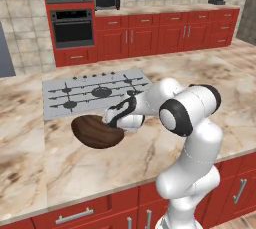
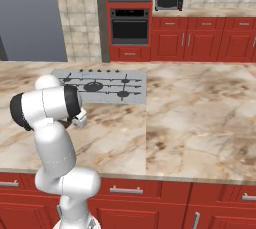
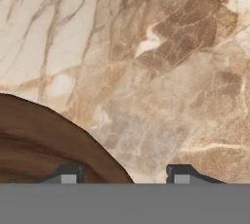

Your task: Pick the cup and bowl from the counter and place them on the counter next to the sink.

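Observation:
The dark-brown wood-grain bowl (image 1: 95,131) sits on the tan marble counter (image 1: 30,143), just in front of the grey cooktop. My gripper (image 1: 119,123) reaches down onto the bowl's right rim. In the hand view, the bowl (image 3: 39,140) covers the lower left and the gripper (image 3: 124,175) straddles its rim. One fingertip (image 3: 68,175) is over the bowl's inside, the other outside over bare counter (image 3: 161,71). The jaws stand apart, with a gap between the outer finger and the rim. The cup and the sink are out of view.
The grey cooktop (image 1: 95,92) with black burners lies right behind the bowl, also seen as the cooktop (image 2: 102,85). Bare counter (image 2: 200,113) stretches to the right. Red cabinets and a built-in oven (image 1: 72,28) line the far wall across an aisle.

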